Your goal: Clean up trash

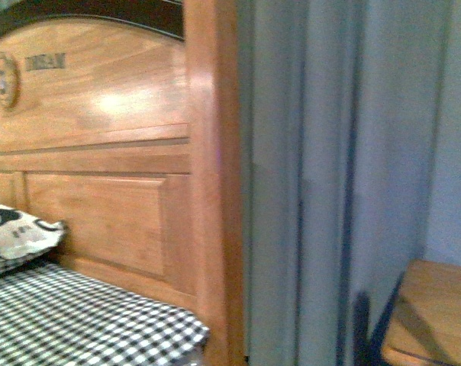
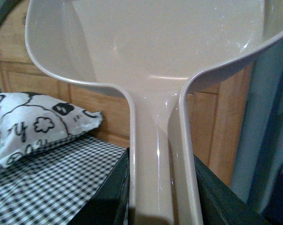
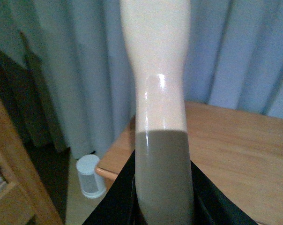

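No trash was in sight in any of the three views. It was not on the visible part of the checked bedsheet (image 1: 78, 320), by the cartoon-print pillow (image 1: 17, 232), or on the wooden bedside surface (image 3: 235, 140) far right. Where it lay could not be told.

The left fingers (image 2: 111, 192) were clamped on the handle of the beige dustpan (image 2: 146, 42), one dark finger on each side. The pan's scoop was raised in front of the wooden headboard (image 1: 93, 99) and looked empty as far as it showed.

The right fingers (image 3: 115, 201) were closed around a pale handle (image 3: 155, 70) that stood up against the blue-grey curtain (image 3: 240, 51). It was probably a brush, but its head was out of frame. A small white cylinder (image 3: 91, 176) stood on the floor near the corner of that surface.

How the trash would handle is a guess: bedroom litter is likely light and soft, easy to flick or blow away, and not fragile. With both sets of fingers full, pinching it was not an option. The sensible hold was no hold at all, just nudging it into the pan's open mouth. The pan looked stiff, glossy and slick, so the lip would want to sit flat and the strokes to stay gentle.
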Robot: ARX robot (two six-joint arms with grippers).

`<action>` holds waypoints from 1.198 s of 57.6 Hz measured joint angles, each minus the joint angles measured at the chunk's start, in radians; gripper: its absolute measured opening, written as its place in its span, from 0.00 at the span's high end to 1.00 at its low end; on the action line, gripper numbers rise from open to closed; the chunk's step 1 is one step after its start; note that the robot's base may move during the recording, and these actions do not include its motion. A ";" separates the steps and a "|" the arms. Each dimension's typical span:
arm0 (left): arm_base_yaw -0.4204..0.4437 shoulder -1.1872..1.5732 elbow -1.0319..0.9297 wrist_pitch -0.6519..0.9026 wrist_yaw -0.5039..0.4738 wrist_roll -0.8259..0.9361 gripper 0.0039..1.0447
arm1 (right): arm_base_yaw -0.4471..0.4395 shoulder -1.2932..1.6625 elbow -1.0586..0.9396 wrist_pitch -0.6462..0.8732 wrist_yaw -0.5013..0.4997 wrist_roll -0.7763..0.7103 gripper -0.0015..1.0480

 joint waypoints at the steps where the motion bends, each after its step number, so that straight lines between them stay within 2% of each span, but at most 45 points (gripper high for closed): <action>1: 0.000 0.001 0.000 0.000 0.000 0.000 0.73 | 0.000 0.000 0.000 0.000 0.000 0.000 0.81; 52: 0.002 -0.003 -0.002 0.000 -0.023 -0.002 0.73 | 0.003 0.008 0.000 0.000 -0.015 -0.001 0.81; 59: 0.000 -0.002 -0.002 0.000 0.008 0.000 0.73 | 0.000 0.002 0.000 0.000 0.003 -0.001 0.81; 65: 0.025 0.063 0.112 -0.324 0.019 0.068 0.73 | -0.001 0.001 0.000 0.000 0.006 -0.001 0.81; 69: 0.046 0.145 0.128 -0.343 0.040 0.120 0.73 | 0.001 0.001 0.000 0.000 -0.003 -0.001 0.81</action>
